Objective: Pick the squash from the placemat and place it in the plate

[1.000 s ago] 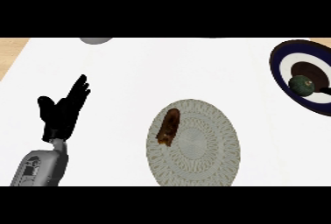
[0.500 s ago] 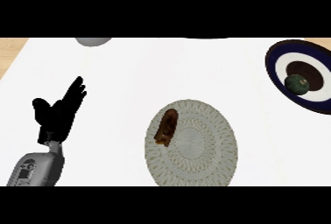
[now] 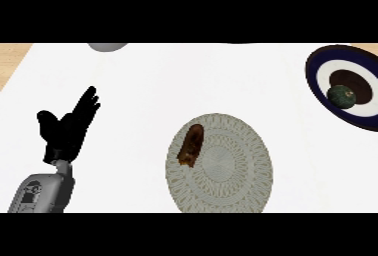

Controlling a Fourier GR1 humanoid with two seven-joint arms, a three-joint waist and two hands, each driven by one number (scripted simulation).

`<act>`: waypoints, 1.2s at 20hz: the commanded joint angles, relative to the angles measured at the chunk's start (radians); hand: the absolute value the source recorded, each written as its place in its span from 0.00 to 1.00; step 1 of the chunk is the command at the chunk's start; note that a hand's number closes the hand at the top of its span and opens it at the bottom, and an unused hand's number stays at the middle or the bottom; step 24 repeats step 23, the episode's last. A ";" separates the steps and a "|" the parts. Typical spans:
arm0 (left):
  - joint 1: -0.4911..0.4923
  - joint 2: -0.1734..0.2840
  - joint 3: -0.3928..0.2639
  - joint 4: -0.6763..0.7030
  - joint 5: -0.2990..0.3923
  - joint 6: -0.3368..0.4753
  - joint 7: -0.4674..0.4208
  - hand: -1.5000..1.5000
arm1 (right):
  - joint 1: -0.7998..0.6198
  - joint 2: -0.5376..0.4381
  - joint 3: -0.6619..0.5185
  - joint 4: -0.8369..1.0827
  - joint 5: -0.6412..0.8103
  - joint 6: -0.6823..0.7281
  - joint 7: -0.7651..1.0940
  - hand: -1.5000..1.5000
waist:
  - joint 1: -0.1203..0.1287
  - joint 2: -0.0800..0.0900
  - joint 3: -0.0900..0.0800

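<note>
A round, dark green squash (image 3: 341, 95) lies in the dark blue and white plate (image 3: 325, 70) at the right edge, on the plate's dark centre. Nothing touches it. The grey round placemat (image 3: 229, 175) lies in the middle of the white counter. On its left part rests a brown elongated item (image 3: 191, 145). My left hand (image 3: 65, 131) shows at the left, open, fingers up and apart from everything. My right hand is outside the view.
A grey round object (image 3: 108, 46) is cut off by the top edge at the left. A wooden strip (image 3: 11, 60) borders the white counter at the upper left.
My left hand has shifted slightly left and up. The squash sits in the same spot in the plate. The placemat and the brown item have not moved.
</note>
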 commanded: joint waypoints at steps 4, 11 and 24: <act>-0.032 -0.006 -0.015 -0.026 -0.003 -0.003 0.053 0.50 | 0.058 -0.004 -0.014 -0.031 -0.033 0.055 -0.054 0.00 | 0.012 0.004 0.002; -0.003 0.041 0.032 -0.017 0.024 -0.043 0.017 0.50 | 0.091 -0.054 -0.025 -0.048 -0.056 0.060 -0.029 0.00 | 0.016 0.004 0.002; -0.015 0.034 0.041 0.013 0.016 -0.034 -0.004 0.50 | 0.207 -0.060 0.018 -0.061 -0.027 0.068 -0.086 0.00 | 0.016 0.008 0.004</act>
